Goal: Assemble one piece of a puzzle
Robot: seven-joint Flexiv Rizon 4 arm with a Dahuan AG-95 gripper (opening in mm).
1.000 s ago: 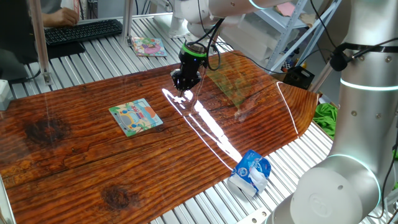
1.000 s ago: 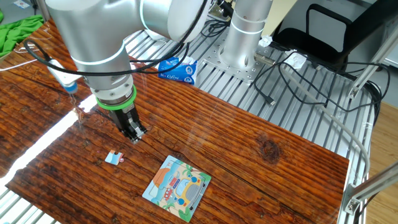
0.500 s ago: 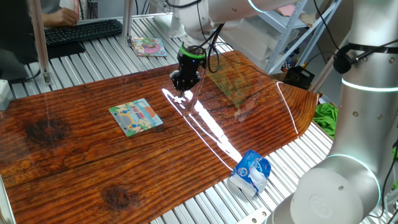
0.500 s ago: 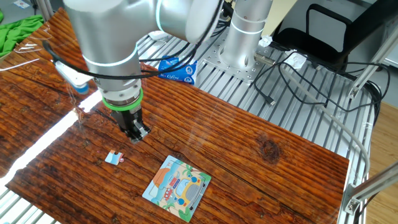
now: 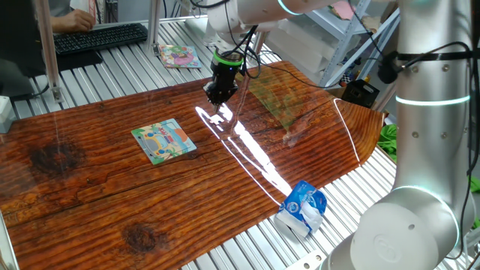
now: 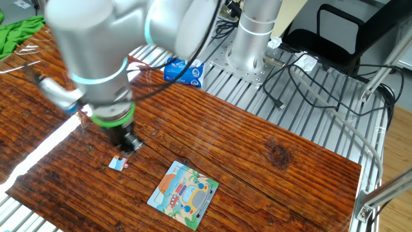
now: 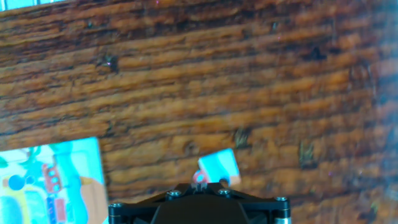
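The piece (image 6: 116,164) is a tiny pale blue tile lying flat on the wooden table. In the hand view, the piece (image 7: 219,167) lies just ahead of my fingertips. The puzzle (image 6: 183,193), a small square board with a green border and a cartoon picture, lies to the left of the piece; it also shows in one fixed view (image 5: 163,140) and at the hand view's lower left (image 7: 50,183). My gripper (image 6: 131,144) hovers just above and beside the piece, its fingers together and holding nothing. It also shows in one fixed view (image 5: 217,94) and the hand view (image 7: 198,183).
A pinkish picture booklet (image 5: 178,55) lies on the slatted bench behind the table. A blue and white packet (image 5: 303,208) sits off the table's front edge and also shows in the other fixed view (image 6: 183,71). A bright glare streak (image 5: 247,146) crosses the wood.
My gripper has moved across the table toward the piece and now hangs close over it. The piece and the puzzle have not moved.
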